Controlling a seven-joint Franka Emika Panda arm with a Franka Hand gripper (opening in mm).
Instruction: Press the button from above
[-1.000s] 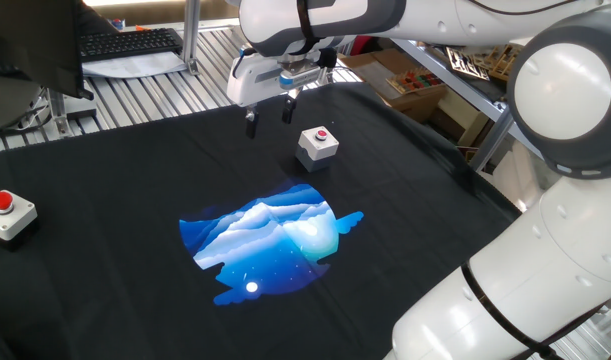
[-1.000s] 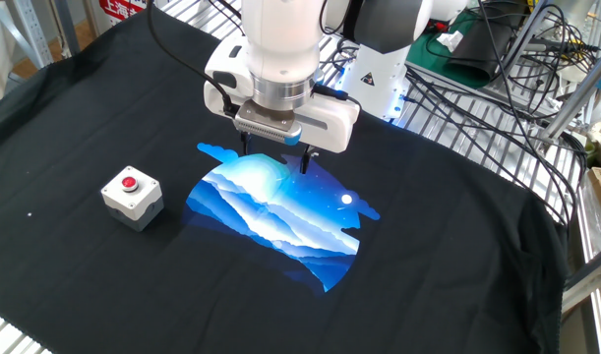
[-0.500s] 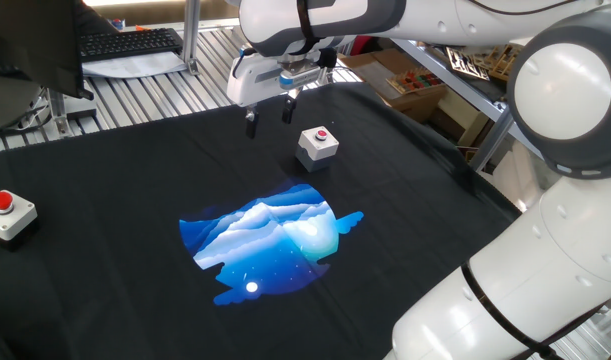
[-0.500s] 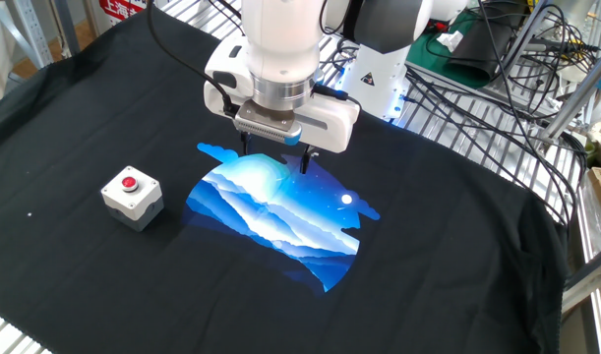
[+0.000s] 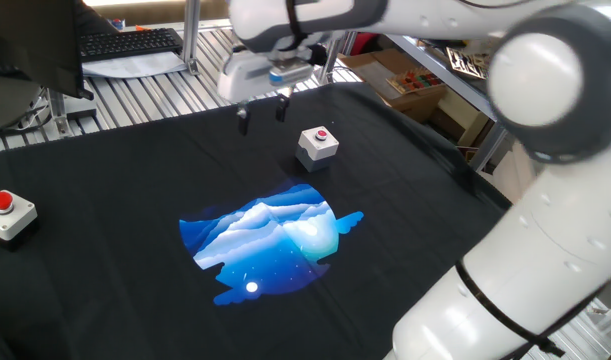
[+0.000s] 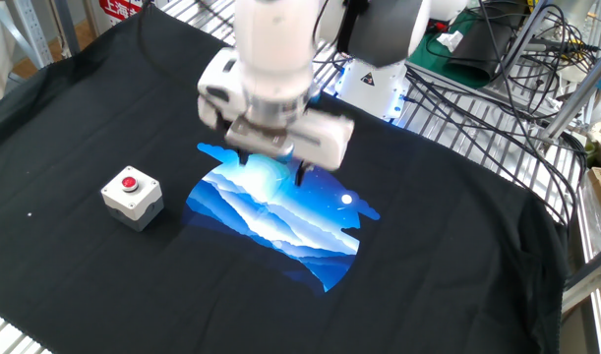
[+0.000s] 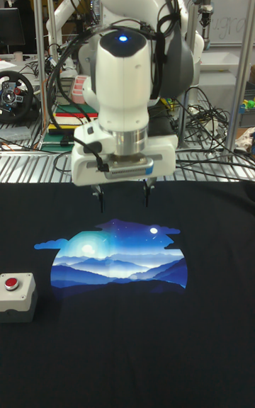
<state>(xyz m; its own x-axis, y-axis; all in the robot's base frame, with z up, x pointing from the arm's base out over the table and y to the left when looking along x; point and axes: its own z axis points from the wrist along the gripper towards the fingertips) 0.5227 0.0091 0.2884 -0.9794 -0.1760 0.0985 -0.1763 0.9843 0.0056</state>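
The button (image 5: 323, 133) is a small red round cap on a light-grey cube box (image 5: 318, 146) standing on the black cloth. It also shows at the left, button (image 6: 130, 181), and at the far left, button (image 7: 11, 282). My gripper (image 5: 262, 113) hangs above the cloth, a little to the left of the box and apart from it. Seen from the other side, the gripper (image 6: 271, 167) hovers over the upper edge of the blue print, to the right of the box. The gripper (image 7: 124, 200) is open, with nothing between its two dark fingers.
A blue landscape print (image 5: 270, 238) covers the middle of the black cloth (image 5: 135, 170). A flatter white box with a red dome (image 5: 5, 212) lies at the cloth's left edge. A keyboard (image 5: 130, 42) and metal slats lie behind; cables (image 6: 497, 59) crowd the far side.
The arm has started moving and is blurred. The gripper has shifted a little sideways, towards the side of the button box. The button box has not moved.
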